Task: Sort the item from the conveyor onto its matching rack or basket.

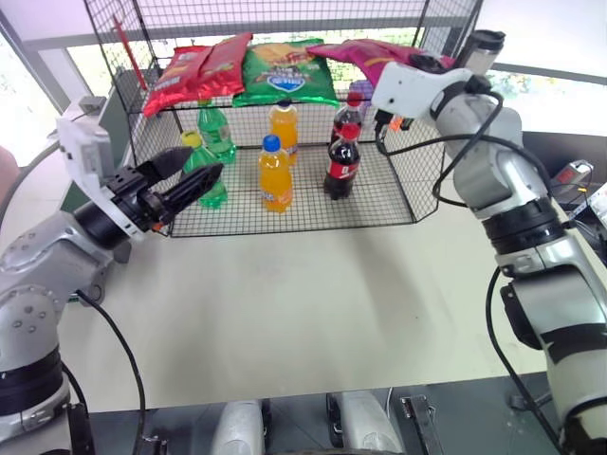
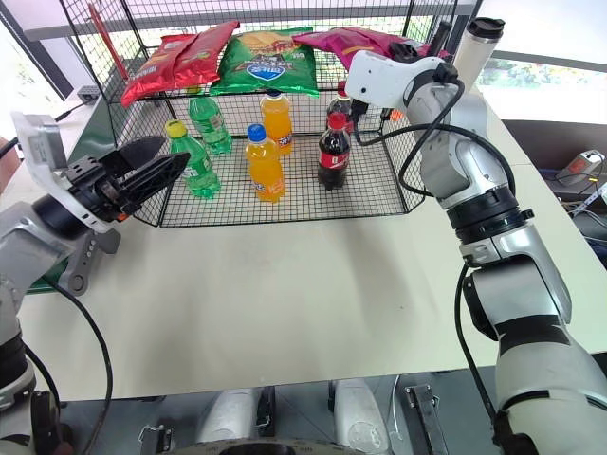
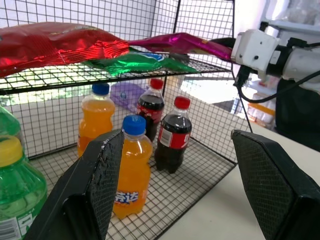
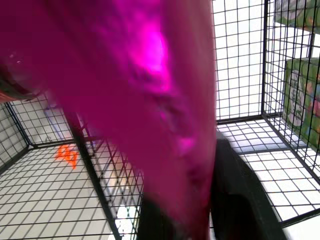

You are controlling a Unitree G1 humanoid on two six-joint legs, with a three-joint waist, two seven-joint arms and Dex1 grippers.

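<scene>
Magenta-pink and shiny, the snack packet (image 1: 365,52) lies on the upper shelf of the black wire cage (image 1: 398,190), at that shelf's right end, just beside the green chip bag (image 1: 285,71). Its near end reaches the right tool (image 1: 429,63), which is stretched up to the shelf's right corner. In the right wrist view the packet (image 4: 150,90) drapes across the tool's dark fingers (image 4: 235,195); the foil passes between them, but I cannot tell whether they are pinching it or already loose.

Left of the green bag on the same shelf lie two red chip bags (image 1: 199,71), overlapping each other. On the cage's lower wire floor stand bottles: two cola bottles (image 1: 343,161) at the right, one behind the other, two orange soda bottles (image 1: 275,175) in the middle, and two green bottles (image 1: 211,142) at the left.

The left tool (image 1: 185,175) hangs in front of the cage's lower left corner, near the green bottles, with its two black fingers (image 3: 95,185) spread wide and nothing between them.

The cage sits on a pale tabletop (image 1: 313,303). A tumbler with a dark lid (image 1: 482,47) stands behind the right arm.
</scene>
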